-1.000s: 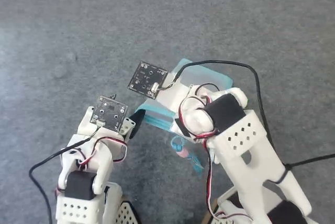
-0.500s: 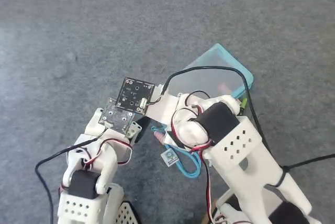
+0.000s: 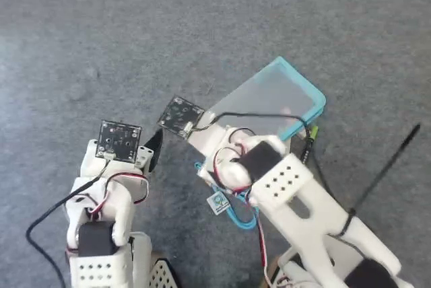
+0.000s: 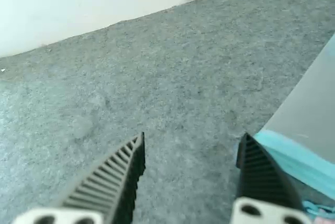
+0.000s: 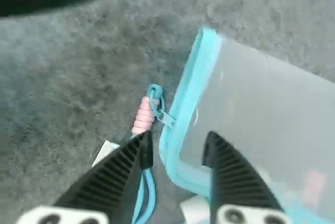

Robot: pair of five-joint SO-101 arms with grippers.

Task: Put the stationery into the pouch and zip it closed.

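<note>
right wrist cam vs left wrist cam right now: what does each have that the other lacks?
Right wrist: a pink bead at the zip pull, a blue cord and a white tag, with the right claw open above the zip edge of the pouch. Left wrist: the left claw open over bare carpet, and a pale wall beyond the carpet's far edge. Shared: the clear pouch with blue trim, lying on the grey carpet.
</note>
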